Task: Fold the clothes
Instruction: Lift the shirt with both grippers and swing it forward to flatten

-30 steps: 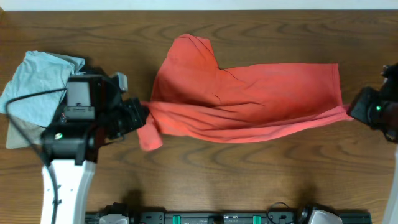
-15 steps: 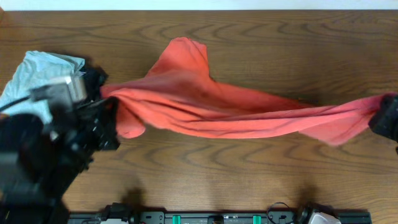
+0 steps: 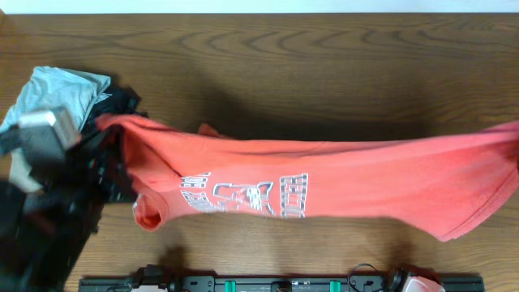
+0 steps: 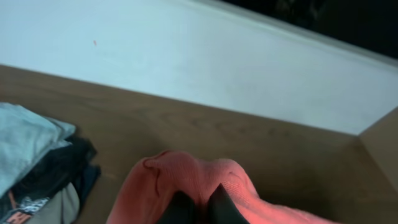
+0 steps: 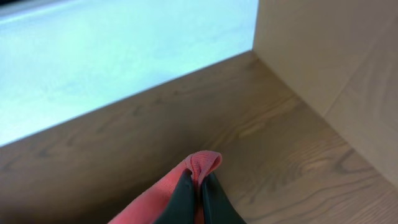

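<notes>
The coral-red T-shirt (image 3: 340,182) hangs stretched across the table from left to right, lifted above the wood, its white block lettering (image 3: 243,195) facing up. My left gripper (image 4: 198,202) is shut on a bunched edge of the shirt (image 4: 186,177) at the left end; in the overhead view the arm is a dark blur (image 3: 57,186). My right gripper (image 5: 198,186) is shut on a fold of the shirt (image 5: 202,163) at the right end, beyond the overhead view's right edge.
A pile of other garments lies at the table's left: a light grey-blue one (image 3: 49,97) on top of black cloth (image 3: 117,101), also in the left wrist view (image 4: 25,143). A white wall (image 4: 186,62) runs behind the table.
Both grippers have lifted the shirt off the table and pulled it taut. It has turned over, so the lettering now shows. The left arm has moved up and to the left.
</notes>
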